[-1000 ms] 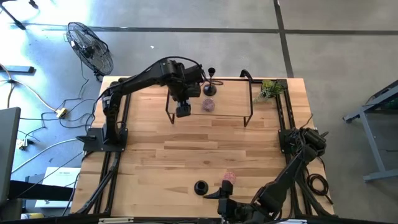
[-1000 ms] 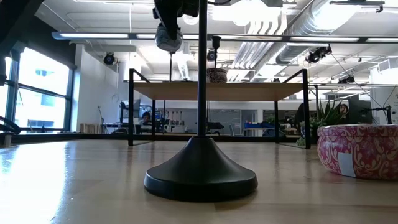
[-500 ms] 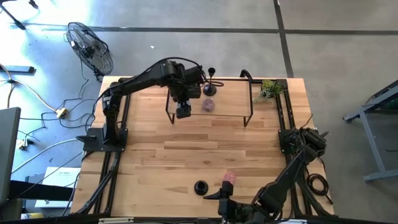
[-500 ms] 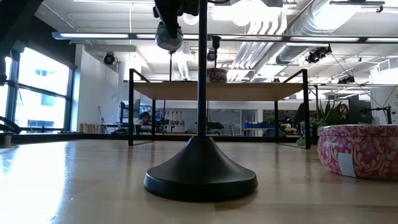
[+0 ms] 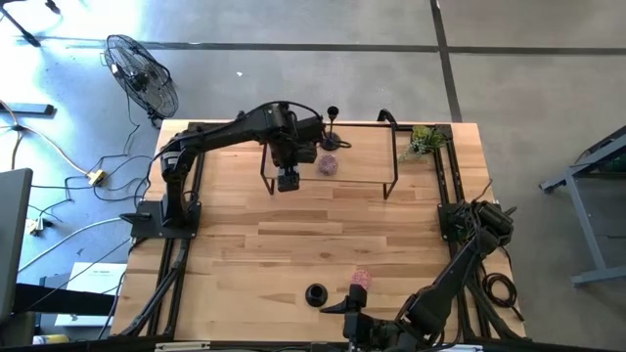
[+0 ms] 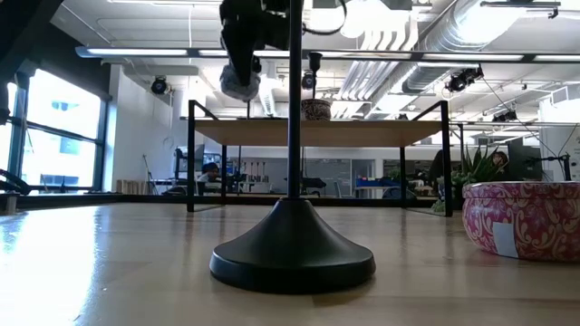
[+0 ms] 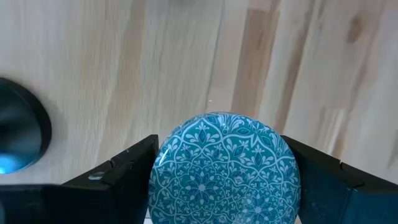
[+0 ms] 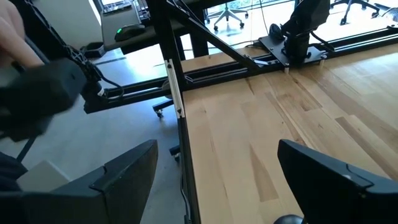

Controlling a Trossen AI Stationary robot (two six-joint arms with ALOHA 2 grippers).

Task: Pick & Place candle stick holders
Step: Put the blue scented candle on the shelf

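One black candlestick holder [image 5: 315, 293] stands on its round base near the table's front edge; its base and stem fill the low view [image 6: 292, 254]. Another [image 5: 333, 125] stands on the raised wooden shelf [image 5: 357, 181] at the far side, and a dark round base [image 7: 17, 134] shows in the left wrist view. A third does not show. My left gripper [image 5: 290, 164] is above the shelf, shut on a round teal patterned tin [image 7: 224, 168]. My right gripper [image 5: 337, 308] is open and empty by the front edge, and it also shows in its own wrist view [image 8: 217, 165]. My left gripper pinches the teal tin between its two fingers, one on each side of its round wall [image 7: 157, 177]. The fingers come from above, pointing down. The tin hangs clear above the shelf top, its patterned lid facing up toward the wrist.
A small pink tin [image 5: 329, 164] sits on the shelf beside the far holder. A pink floral tin [image 5: 360, 279] stands right of the near holder and shows in the low view [image 6: 521, 217]. A green plant [image 5: 425, 142] is at the far right corner. The shelf's black legs [image 6: 192, 158] stand on the table.
My left gripper has gone down a little toward the shelf with the teal tin, shifting slightly toward the table's near edge, and stays shut on it.
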